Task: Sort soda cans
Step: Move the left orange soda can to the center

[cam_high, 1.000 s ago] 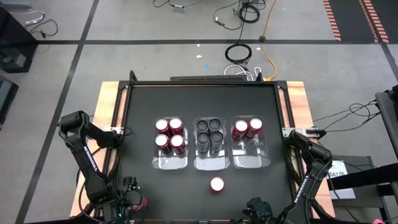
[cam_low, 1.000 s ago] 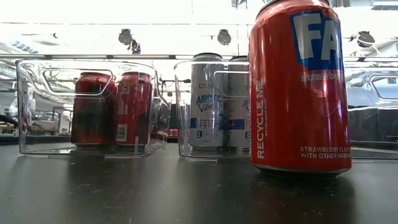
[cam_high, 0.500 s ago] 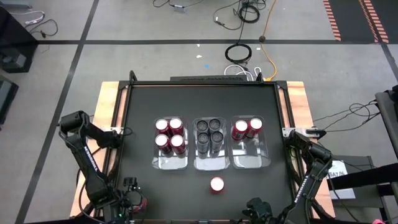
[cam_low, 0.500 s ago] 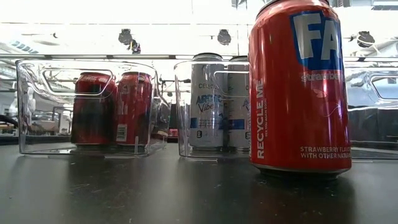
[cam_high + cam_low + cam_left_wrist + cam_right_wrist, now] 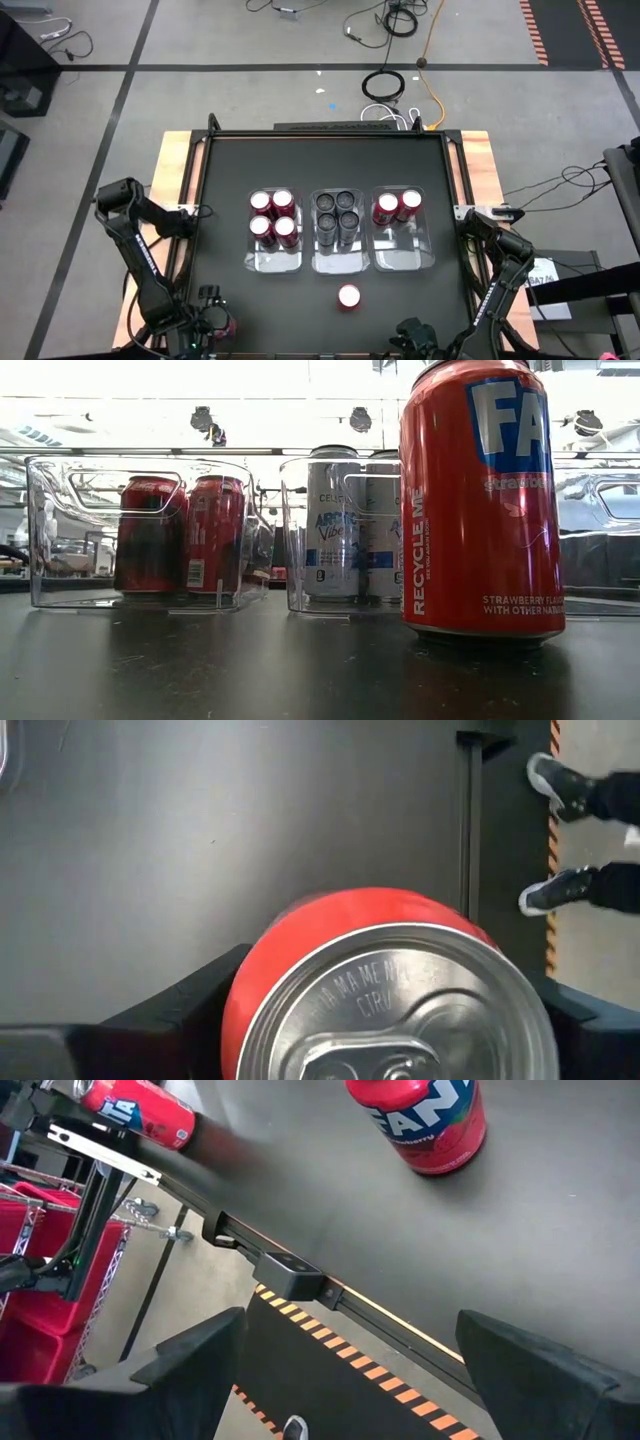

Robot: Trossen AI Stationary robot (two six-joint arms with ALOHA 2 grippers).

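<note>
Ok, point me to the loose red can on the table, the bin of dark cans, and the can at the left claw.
loose red can (image 5: 348, 296), high view, its silver top
bin of dark cans (image 5: 339, 263), high view, bare near end
can at the left claw (image 5: 400, 1010), left wrist view, its lid

The red can (image 5: 483, 500) reads "RECYCLE ME" and "STRAWBERRY FLAVOR WITH OTHER NATURAL"; the silver can (image 5: 333, 525) reads "Vibe".

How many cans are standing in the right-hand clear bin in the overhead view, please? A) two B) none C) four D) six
A: the right bin holds only two red cans, both at its far end, while the left bin holds four red cans and the middle bin four dark cans.
</note>
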